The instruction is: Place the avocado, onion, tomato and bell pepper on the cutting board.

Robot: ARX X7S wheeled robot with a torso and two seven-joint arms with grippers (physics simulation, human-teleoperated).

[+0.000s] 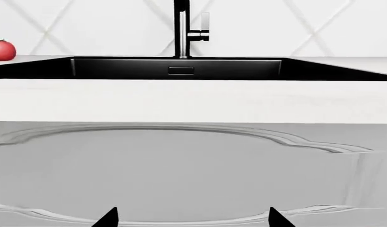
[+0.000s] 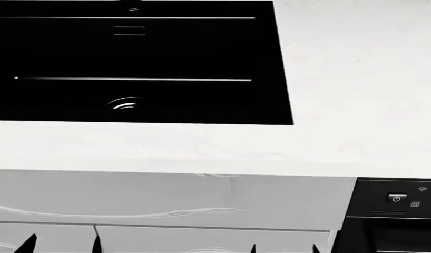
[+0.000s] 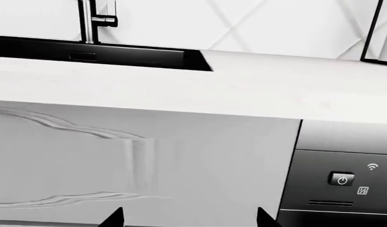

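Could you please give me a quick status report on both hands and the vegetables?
Both hands open, empty, low before the cabinet. Tomato on the counter beside the sink; other vegetables and board out of view. Nothing blocking.

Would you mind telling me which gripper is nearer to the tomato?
Left. The tomato shows only in the left wrist view, beyond the sink; the left gripper hangs below the counter. The right gripper faces further right, no tomato in sight.

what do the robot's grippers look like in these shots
Only the fingertips show, as small black pointed wedges at the bottom edge of each view. The left gripper shows two dark tips, and the right gripper shows the same. No cables, markings or arm links are in view.
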